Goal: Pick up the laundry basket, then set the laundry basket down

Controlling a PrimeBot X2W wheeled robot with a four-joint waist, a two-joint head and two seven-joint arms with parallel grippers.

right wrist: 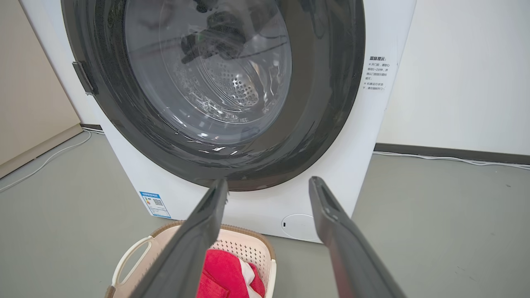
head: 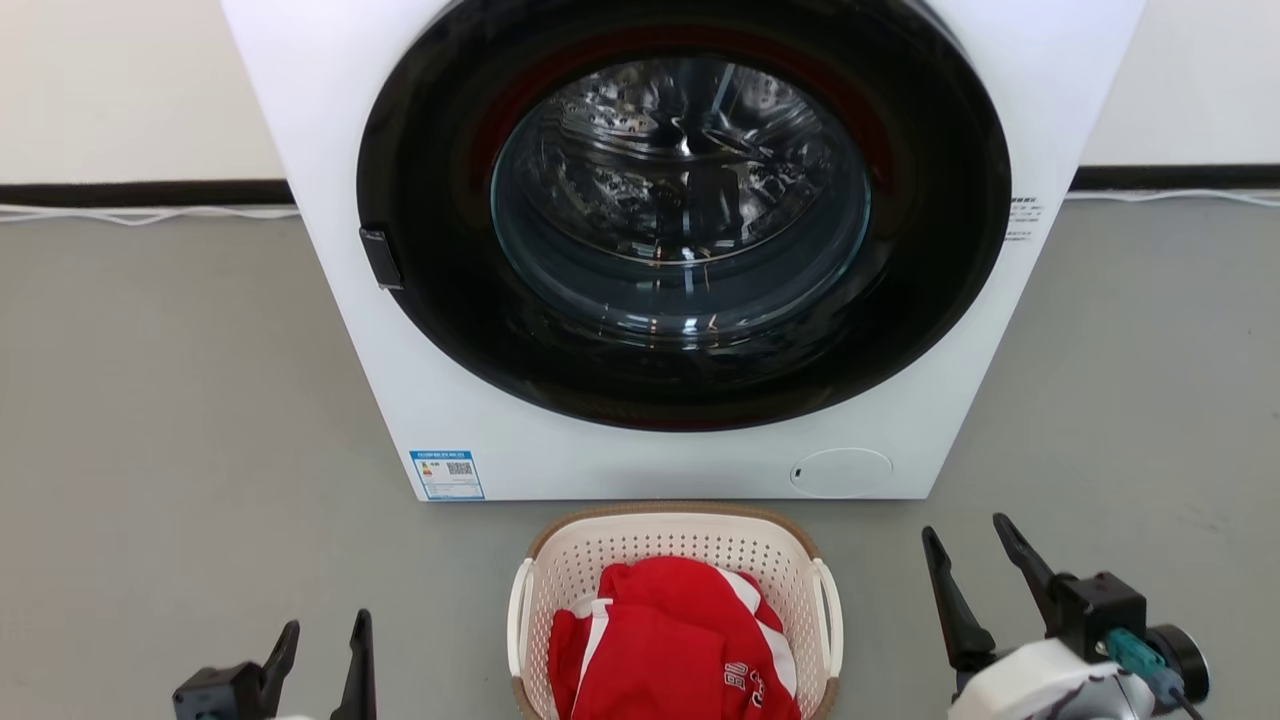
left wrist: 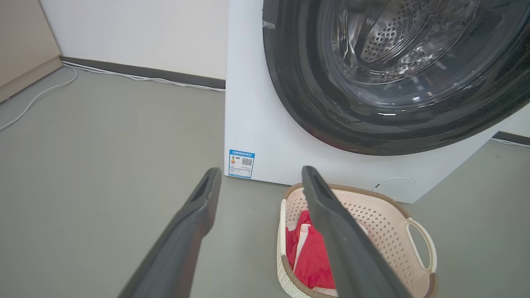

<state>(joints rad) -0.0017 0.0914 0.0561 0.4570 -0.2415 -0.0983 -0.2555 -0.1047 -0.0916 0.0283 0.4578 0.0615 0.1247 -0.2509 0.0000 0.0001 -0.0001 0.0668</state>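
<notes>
Laundry basket (head: 640,550) on floor (head: 150,400), just before washer (head: 330,300), red garment (head: 670,640) inside, set between both claws. Left gripper (head: 327,622) and right gripper (head: 965,528) spread wide, holding nothing, apart from basket. Its white handles (head: 518,620) facing outward, one toward each claw; right gripper seemingly nearer. Long axis unclear.

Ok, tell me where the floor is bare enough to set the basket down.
Bare grey floor lies open left of the washer, up to the white cable along the wall, and equally right of it. Crowded: the narrow strip between washer front and laundry basket.
</notes>
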